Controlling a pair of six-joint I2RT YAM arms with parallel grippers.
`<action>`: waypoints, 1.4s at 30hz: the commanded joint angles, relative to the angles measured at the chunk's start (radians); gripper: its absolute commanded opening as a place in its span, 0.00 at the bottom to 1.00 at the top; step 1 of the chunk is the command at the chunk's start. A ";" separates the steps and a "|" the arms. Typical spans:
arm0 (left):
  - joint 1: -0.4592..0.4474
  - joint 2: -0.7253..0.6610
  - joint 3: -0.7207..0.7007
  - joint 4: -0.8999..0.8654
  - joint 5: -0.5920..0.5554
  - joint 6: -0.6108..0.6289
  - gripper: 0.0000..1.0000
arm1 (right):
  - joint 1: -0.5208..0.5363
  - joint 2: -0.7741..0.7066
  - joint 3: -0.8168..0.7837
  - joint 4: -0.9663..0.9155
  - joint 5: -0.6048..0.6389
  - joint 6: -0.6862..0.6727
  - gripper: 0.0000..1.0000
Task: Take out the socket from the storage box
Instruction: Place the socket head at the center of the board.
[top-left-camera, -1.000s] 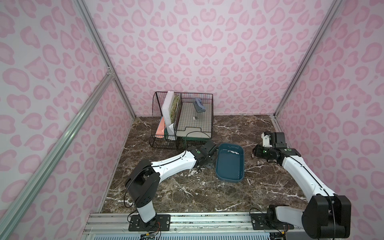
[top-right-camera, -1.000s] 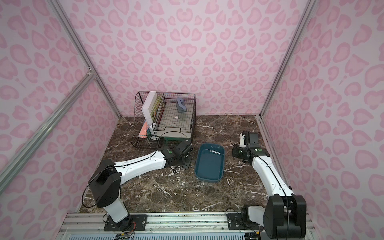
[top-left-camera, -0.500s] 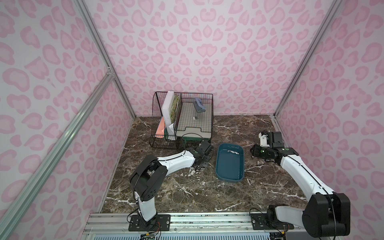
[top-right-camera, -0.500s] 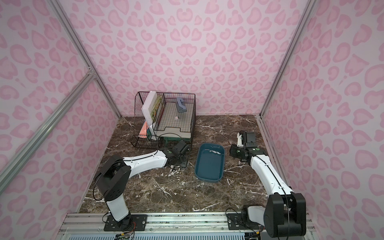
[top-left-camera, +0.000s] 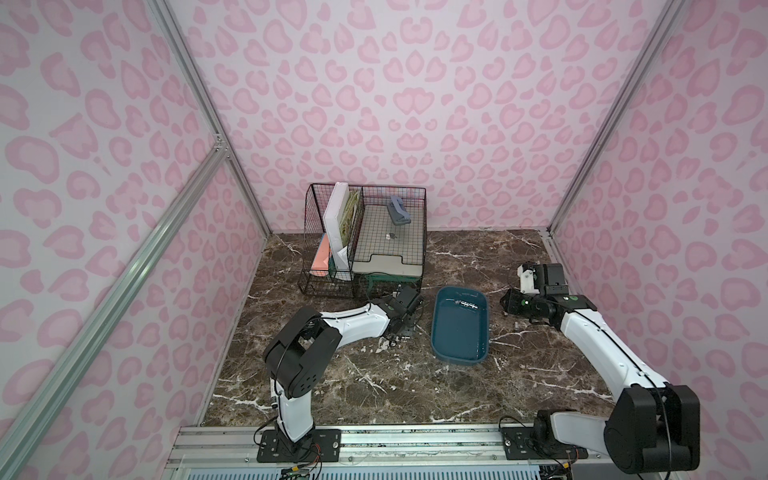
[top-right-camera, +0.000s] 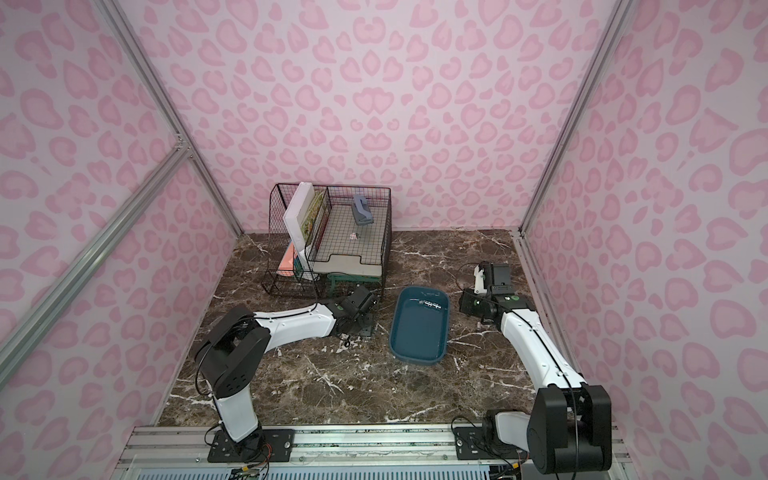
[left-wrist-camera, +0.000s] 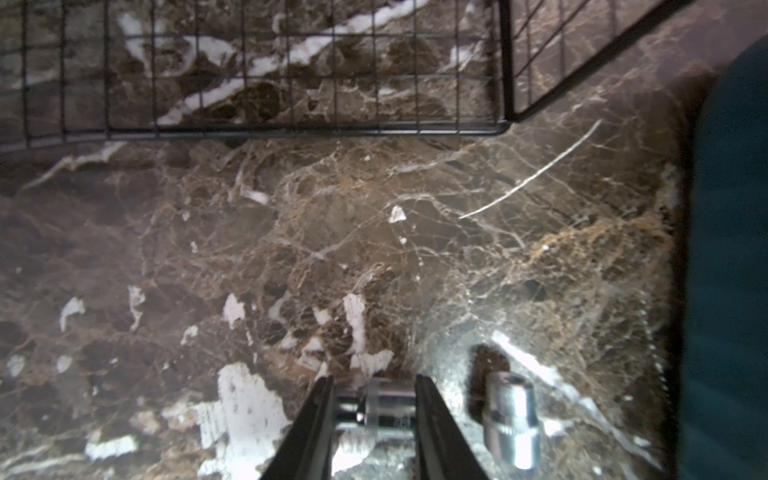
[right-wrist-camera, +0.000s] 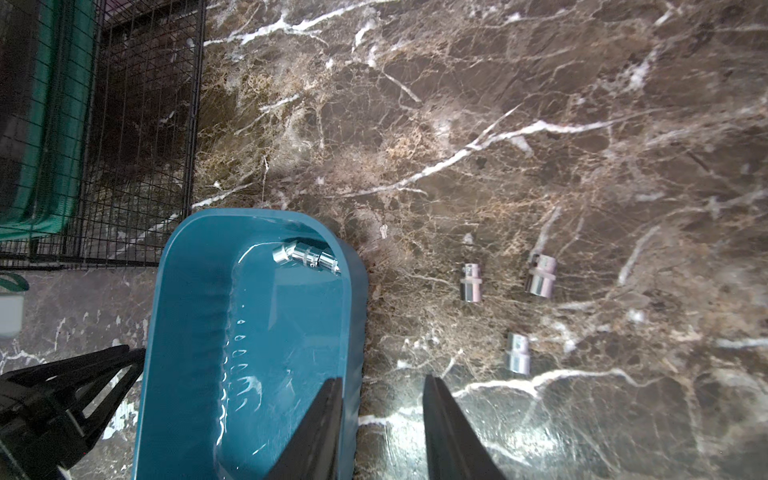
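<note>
Left hand (left-wrist-camera: 372, 377) grips a socket (left-wrist-camera: 388, 401) near wire organiser (left-wrist-camera: 291, 132); right hand (right-wrist-camera: 382, 378) half-open, empty, by storage box (right-wrist-camera: 257, 332)

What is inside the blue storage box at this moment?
Metal sockets lie clustered in one corner of the storage box; the rest of the visible floor is bare. A finger of the right gripper hides a strip beside one wall.

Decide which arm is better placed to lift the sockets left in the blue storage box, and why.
Probably right. The right gripper is empty beside the storage box; the left gripper holds a socket.
</note>
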 joint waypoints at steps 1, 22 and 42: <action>0.001 -0.011 -0.007 0.014 -0.023 -0.012 0.34 | 0.002 0.004 0.010 0.021 -0.001 0.000 0.39; 0.001 -0.033 -0.012 0.006 -0.016 -0.018 0.41 | 0.024 0.014 0.024 0.016 0.007 0.002 0.40; 0.001 -0.426 -0.069 -0.122 -0.050 0.032 0.48 | 0.290 0.231 0.157 0.102 0.093 -0.214 0.39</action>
